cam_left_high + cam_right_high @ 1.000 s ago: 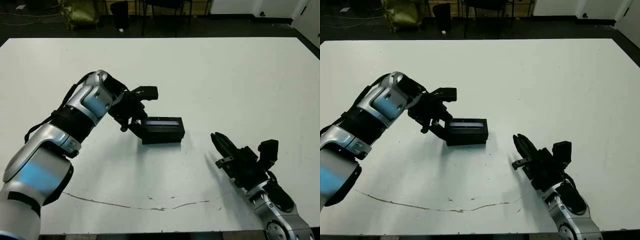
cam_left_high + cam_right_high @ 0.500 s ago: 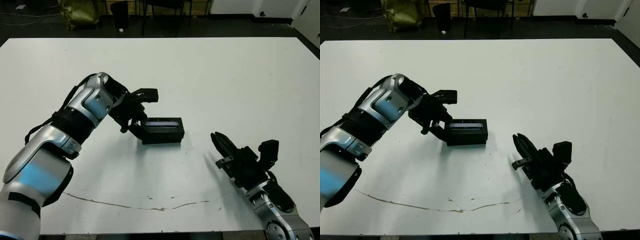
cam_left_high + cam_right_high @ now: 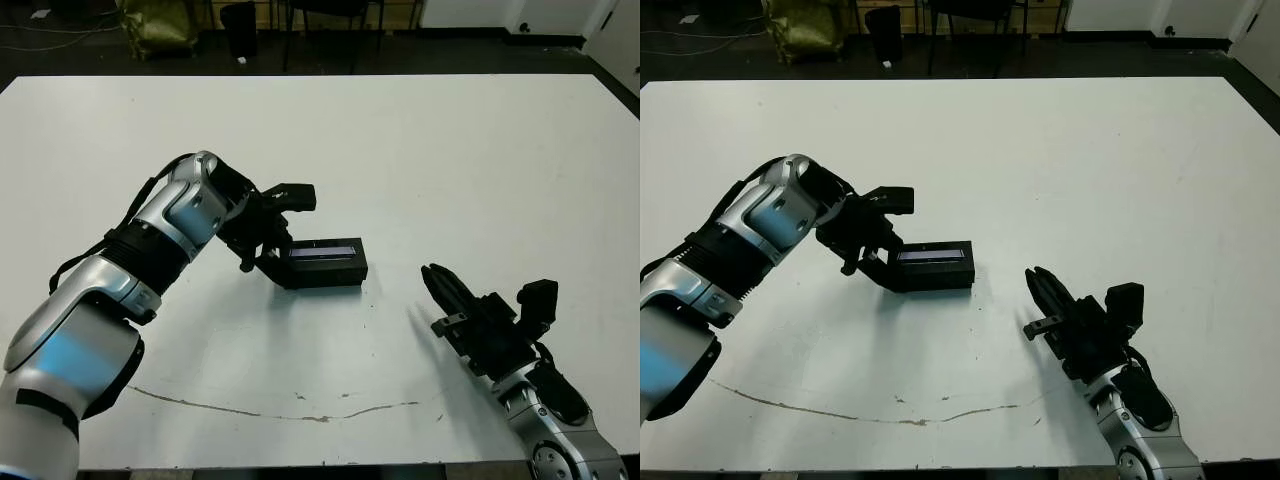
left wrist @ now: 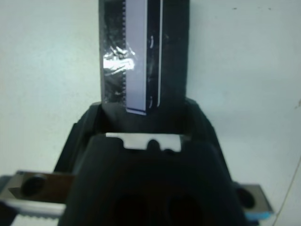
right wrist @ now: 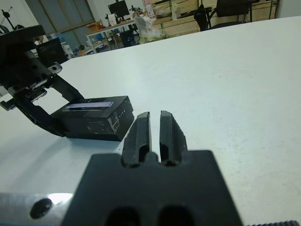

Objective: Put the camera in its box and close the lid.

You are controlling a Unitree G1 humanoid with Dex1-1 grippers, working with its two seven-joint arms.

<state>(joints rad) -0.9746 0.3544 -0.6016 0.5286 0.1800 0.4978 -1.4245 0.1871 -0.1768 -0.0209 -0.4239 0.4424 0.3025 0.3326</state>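
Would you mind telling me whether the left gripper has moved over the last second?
Yes. The left gripper has dipped slightly toward the table, at the lid's end; the crack stays put.

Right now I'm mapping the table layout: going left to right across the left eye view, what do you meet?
Left gripper → lid on the box → right gripper.

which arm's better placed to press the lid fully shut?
Left, probably. The left gripper is already at the end of the lid on the box; the right gripper hangs apart, nearer the robot.
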